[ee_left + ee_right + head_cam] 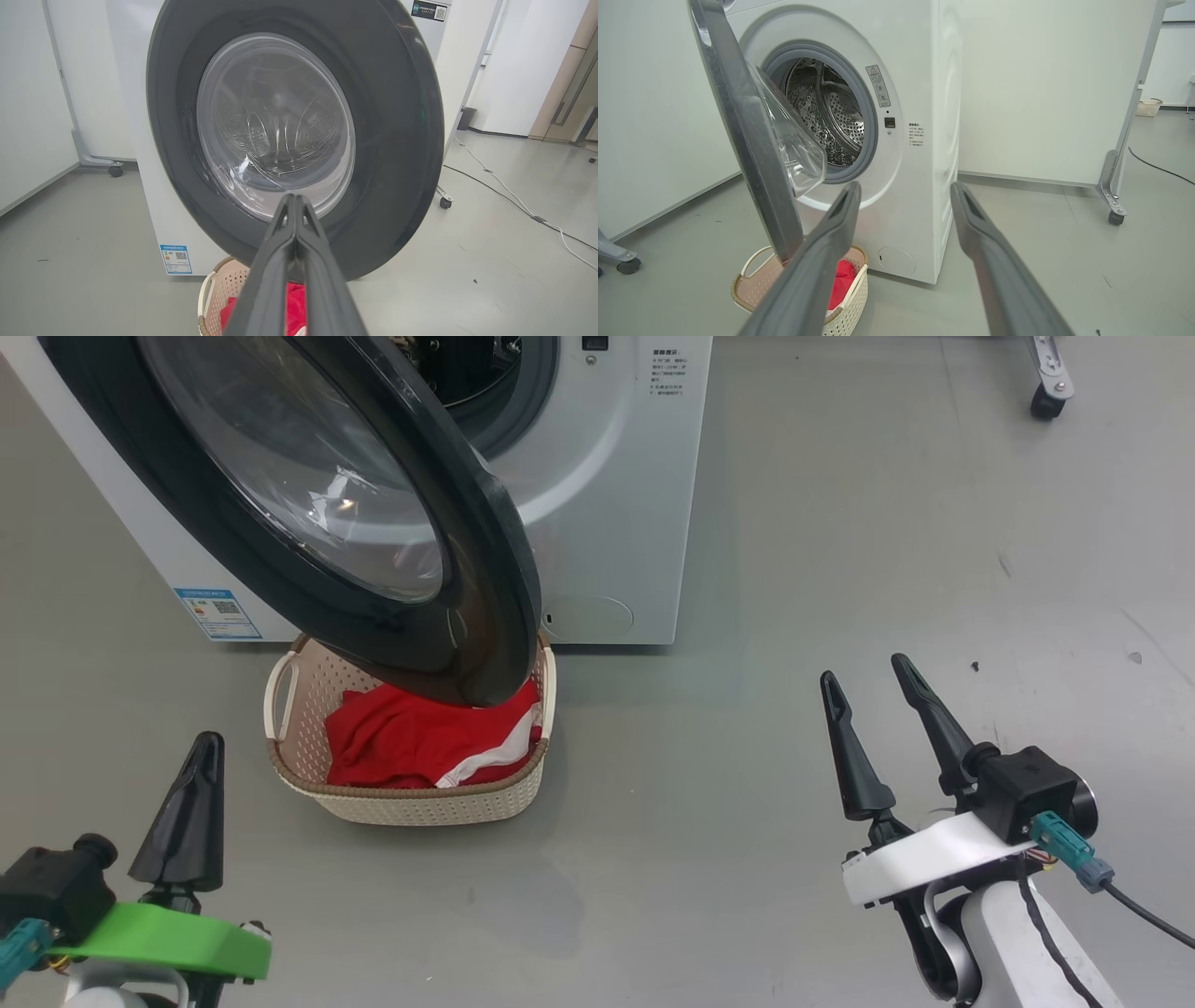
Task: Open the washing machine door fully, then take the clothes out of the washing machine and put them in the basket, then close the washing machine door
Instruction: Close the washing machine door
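Washing machine door (308, 485) stands part open, overhanging basket (411, 807) at foot of washing machine (616, 504). Red clothes (411, 747) lie in basket; drum looks emptied. My left end effector (205, 747) clenched, empty, which I judge suits pushing door shut. Right end effector (865, 670) released, well clear.

Test lab
Castor-footed white partitions (1041, 93) are standing at 3 o'clock; cables (486, 188) are trailing across grey floor (93, 233).
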Controlling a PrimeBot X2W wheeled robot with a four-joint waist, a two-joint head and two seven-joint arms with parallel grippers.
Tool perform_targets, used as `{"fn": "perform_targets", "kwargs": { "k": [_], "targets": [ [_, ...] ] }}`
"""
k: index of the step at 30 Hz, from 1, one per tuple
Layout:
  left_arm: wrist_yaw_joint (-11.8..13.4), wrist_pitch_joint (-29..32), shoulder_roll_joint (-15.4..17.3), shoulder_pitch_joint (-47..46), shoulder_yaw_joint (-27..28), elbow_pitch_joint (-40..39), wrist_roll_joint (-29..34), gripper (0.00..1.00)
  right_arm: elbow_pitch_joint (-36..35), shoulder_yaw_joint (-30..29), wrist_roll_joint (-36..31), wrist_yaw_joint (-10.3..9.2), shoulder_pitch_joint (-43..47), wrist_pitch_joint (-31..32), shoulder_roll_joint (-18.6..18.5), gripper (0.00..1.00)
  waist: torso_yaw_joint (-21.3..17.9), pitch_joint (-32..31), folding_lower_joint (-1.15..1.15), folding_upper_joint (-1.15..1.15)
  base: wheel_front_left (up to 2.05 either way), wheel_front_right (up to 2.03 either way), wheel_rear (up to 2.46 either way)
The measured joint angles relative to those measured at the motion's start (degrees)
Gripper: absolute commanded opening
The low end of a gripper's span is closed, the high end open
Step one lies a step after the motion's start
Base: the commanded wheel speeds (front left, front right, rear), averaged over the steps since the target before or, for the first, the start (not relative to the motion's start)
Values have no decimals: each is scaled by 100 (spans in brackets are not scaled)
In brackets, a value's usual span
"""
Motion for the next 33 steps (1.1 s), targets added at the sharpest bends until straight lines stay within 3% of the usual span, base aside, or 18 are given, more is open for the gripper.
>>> {"fn": "perform_targets", "kwargs": {
  "k": [1,2,4,33],
  "targets": [
    [0,0,-22,11,-14,0,3,0,0,0,0,0,0,0,4,100,-7,0,0,0,0,0,0],
    [0,-1,-44,20,-22,0,12,25,0,0,0,3,0,0,12,100,-14,-2,0,0,0,0,0],
    [1,-47,-80,32,-12,1,75,100,0,2,0,16,0,0,24,100,-28,-4,0,0,0,0,0],
    [-4,-51,-407,126,100,96,365,100,26,-34,-44,93,5,0,86,100,-77,12,0,0,0,0,0]
  ]
}}
